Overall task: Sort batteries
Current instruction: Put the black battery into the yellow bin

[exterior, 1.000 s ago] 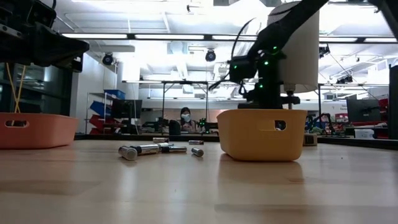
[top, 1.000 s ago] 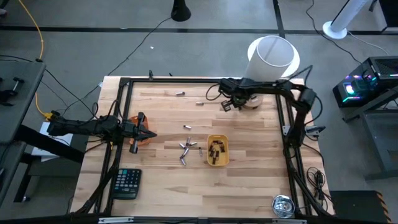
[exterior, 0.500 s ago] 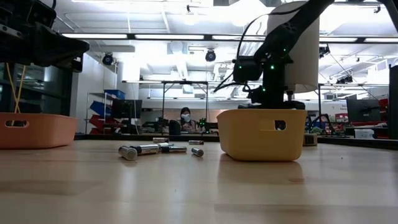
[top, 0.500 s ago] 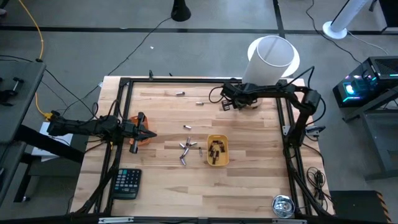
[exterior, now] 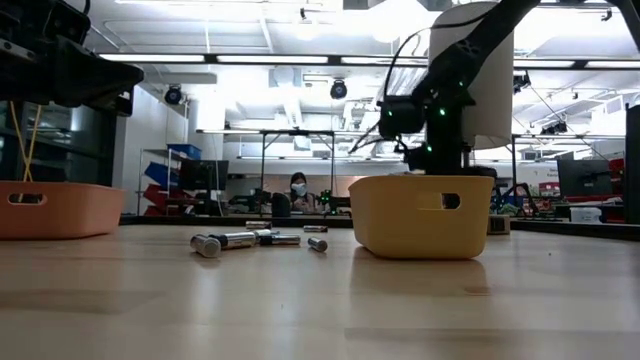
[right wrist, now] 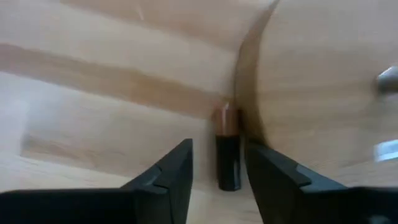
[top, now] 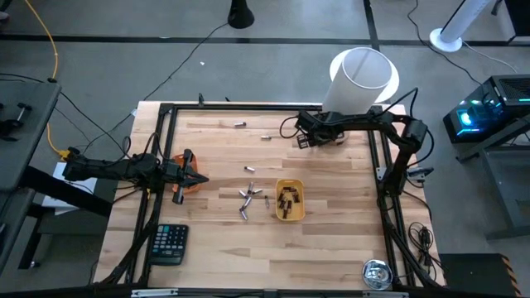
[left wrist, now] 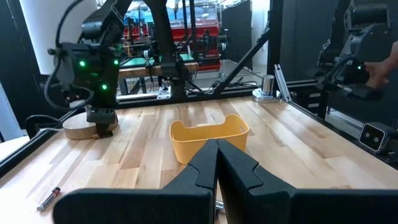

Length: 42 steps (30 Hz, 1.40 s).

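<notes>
My right gripper (top: 304, 141) is at the far right of the table, low over the wood, and open. One dark battery with a copper end (right wrist: 228, 158) lies flat between its fingers (right wrist: 180, 165), untouched, beside a round wooden disc (right wrist: 323, 93). The yellow tray (top: 289, 200) holds several dark batteries. Several silvery batteries (top: 248, 197) lie loose on the table left of it, and others (top: 240, 124) lie near the far edge. My left gripper (top: 201, 177) is shut and hangs by the orange tray (top: 187, 184).
A black calculator (top: 170, 243) lies at the near left and a metal object (top: 377, 274) at the near right corner. A tall white cylinder (top: 360, 76) rises over the far right of the table. A black frame (top: 166, 112) rims the table. Bare wood stretches along the near side.
My right gripper has sunk a little toward the table behind the yellow tray, by the wooden disc.
</notes>
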Tool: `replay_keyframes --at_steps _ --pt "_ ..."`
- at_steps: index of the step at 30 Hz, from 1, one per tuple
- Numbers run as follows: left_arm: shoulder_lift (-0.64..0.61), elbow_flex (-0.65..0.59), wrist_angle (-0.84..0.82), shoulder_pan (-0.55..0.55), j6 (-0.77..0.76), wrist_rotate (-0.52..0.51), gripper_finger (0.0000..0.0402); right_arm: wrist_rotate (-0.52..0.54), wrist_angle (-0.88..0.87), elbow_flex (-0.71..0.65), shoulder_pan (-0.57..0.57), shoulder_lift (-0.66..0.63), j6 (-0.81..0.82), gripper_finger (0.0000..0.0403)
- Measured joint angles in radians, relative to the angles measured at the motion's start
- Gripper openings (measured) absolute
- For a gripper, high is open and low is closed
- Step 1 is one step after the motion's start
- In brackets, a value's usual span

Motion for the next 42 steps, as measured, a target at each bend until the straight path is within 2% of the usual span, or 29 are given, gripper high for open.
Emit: replay_keyframes --at_steps 2,10,12,15,16,22,24,29,34,40,42 --pt "0.0 0.0 0.0 0.0 0.0 0.0 0.0 -0.027 0.044 -0.039 -0.001 0.002 0.02 0.0147" --pt "0.0 0.0 0.0 0.0 0.0 0.0 0.0 -0.016 0.166 -0.152 0.005 -0.007 0.084 0.0141" --pt "0.0 0.0 0.0 0.0 0.0 0.0 0.0 -0.014 0.18 -0.167 0.021 -0.008 0.082 0.0114" --pt "0.0 0.0 0.0 0.0 0.0 0.0 0.0 0.019 0.189 -0.18 0.065 -0.008 0.1 0.0038" --pt "0.0 0.0 0.0 0.0 0.0 0.0 0.0 0.033 0.184 -0.181 0.082 -0.008 0.091 0.0027" --pt "0.0 0.0 0.0 0.0 0.0 0.0 0.0 0.044 0.001 -0.167 0.205 -0.061 0.072 0.0026" --pt "0.0 0.0 0.0 0.0 0.0 0.0 0.0 0.001 -0.071 -0.175 0.247 -0.122 0.082 0.0026" --pt "0.0 0.0 0.0 0.0 0.0 0.0 0.0 0.008 -0.098 -0.169 0.375 -0.312 0.156 0.0026" --pt "0.0 0.0 0.0 0.0 0.0 0.0 0.0 -0.105 0.039 -0.168 0.56 -0.42 0.233 0.0026" --pt "0.0 0.0 0.0 0.0 0.0 0.0 0.0 -0.128 0.23 -0.168 0.73 -0.369 0.457 0.0026" --pt "0.0 0.0 -0.002 0.0 0.0 0.0 0.0 -0.118 0.276 -0.168 0.759 -0.343 0.515 0.0042"
